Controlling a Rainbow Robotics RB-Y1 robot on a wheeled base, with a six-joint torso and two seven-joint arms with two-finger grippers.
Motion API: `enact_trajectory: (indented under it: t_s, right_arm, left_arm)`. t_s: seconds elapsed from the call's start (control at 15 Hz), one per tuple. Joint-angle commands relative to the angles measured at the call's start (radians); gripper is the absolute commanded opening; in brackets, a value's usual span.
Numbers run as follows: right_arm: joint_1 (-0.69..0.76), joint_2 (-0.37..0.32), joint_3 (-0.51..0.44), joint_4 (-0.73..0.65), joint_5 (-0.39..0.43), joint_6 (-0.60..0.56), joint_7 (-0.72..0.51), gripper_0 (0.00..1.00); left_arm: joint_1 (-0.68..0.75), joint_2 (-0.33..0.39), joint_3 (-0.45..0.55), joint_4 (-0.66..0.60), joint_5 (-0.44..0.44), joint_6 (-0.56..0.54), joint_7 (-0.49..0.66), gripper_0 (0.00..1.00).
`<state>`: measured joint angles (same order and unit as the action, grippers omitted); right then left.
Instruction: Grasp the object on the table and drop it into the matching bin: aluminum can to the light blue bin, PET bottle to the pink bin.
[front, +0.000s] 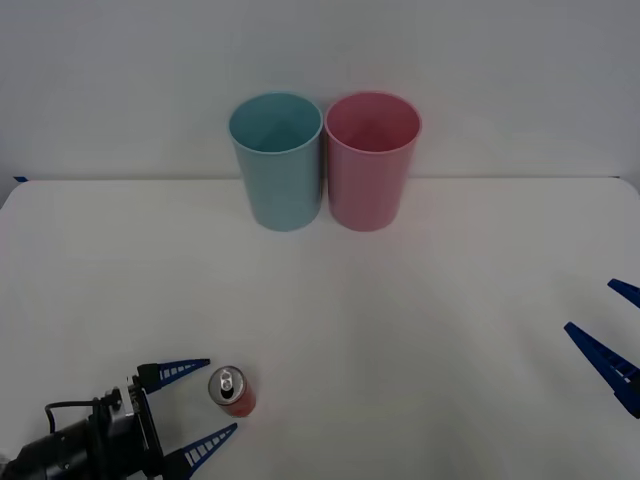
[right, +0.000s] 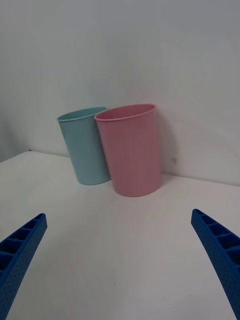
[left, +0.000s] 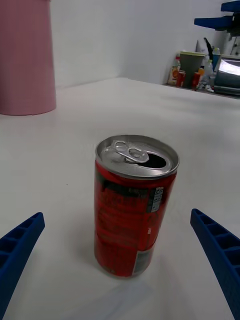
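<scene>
The red aluminum can (front: 233, 391) with its silver top stands upright on the white table (front: 400, 300) near the front left. My left gripper (front: 222, 395) is open, one blue finger on each side of the can and neither touching it. Seen from the left wrist, the can (left: 132, 210) stands between the open fingers of that gripper (left: 116, 214). The light blue bin (front: 277, 165) and the pink bin (front: 371, 165) stand side by side at the back. My right gripper (front: 588, 305) hangs open at the right edge, facing both bins (right: 82, 145) (right: 132, 150).
A plain white wall (front: 500, 80) rises right behind the bins. Beyond the table's far end, the left wrist view shows room clutter (left: 200, 70), with the pink bin (left: 25, 55) and my right gripper (left: 220, 15) nearer. Bare table lies between can and bins.
</scene>
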<state>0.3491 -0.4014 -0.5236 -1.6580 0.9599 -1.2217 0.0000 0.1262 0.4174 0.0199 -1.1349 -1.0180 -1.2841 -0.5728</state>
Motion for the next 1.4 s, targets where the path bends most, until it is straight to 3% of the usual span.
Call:
enact_trajectory:
  t_s: [0.07,0.73,0.8,0.87,0.93,1.0,1.4]
  right_arm:
    - [0.000,0.000,0.000,0.000,0.000,0.000,0.000,1.00]
    - [0.000,0.000,0.000,0.000,0.000,0.000,0.000,1.00]
    - [0.000,0.000,0.000,0.000,0.000,0.000,0.000,1.00]
    - [0.000,0.000,0.000,0.000,0.000,0.000,0.000,1.00]
    - [0.000,0.000,0.000,0.000,0.000,0.000,0.000,1.00]
    - [0.000,0.000,0.000,0.000,0.000,0.000,0.000,1.00]
    - [0.000,0.000,0.000,0.000,0.000,0.000,0.000,1.00]
  left_arm:
    - [-0.045,-0.020,-0.023,0.055,-0.001,0.000,-0.013,1.00]
    - [-0.086,-0.052,-0.034,0.070,-0.030,0.016,-0.010,1.00]
    - [-0.088,-0.052,-0.034,0.070,-0.031,0.019,-0.009,0.75]
    - [-0.088,-0.054,-0.034,0.070,-0.031,0.019,-0.005,0.25]
    - [-0.089,-0.052,-0.034,0.070,-0.031,0.019,-0.005,0.07]
    - [-0.092,-0.054,-0.034,0.070,-0.033,0.019,-0.005,0.00]
    - [-0.094,-0.054,-0.034,0.070,-0.036,0.019,0.007,0.00]
